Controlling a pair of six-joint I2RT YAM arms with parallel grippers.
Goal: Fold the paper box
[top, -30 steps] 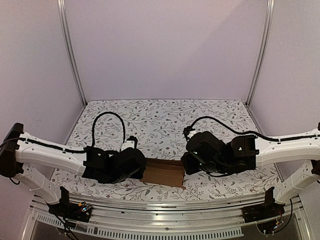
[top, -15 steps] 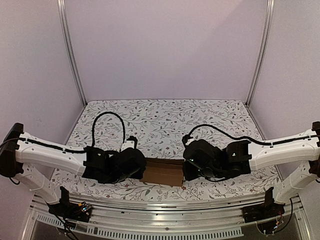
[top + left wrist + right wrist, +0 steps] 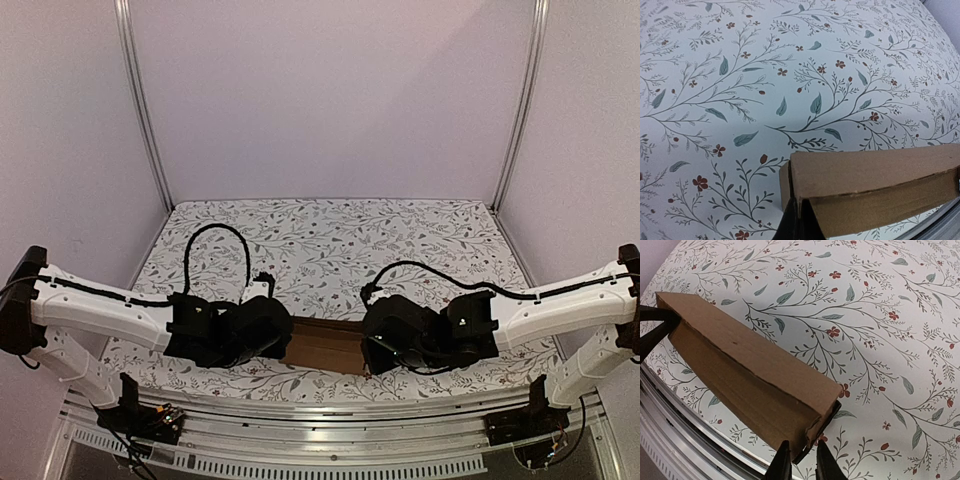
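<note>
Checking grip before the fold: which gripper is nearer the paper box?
Neither: both touch it. The left gripper pinches the paper box at its left end; the right gripper is partly open at its right end corner.

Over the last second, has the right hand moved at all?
Yes. From above, the right hand has slid toward the table's near edge and slightly left, farther over the paper box.

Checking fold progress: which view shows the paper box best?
Right wrist: the paper box shows its top face and long side close up. Left wrist shows one end; top external, a partly hidden strip.
</note>
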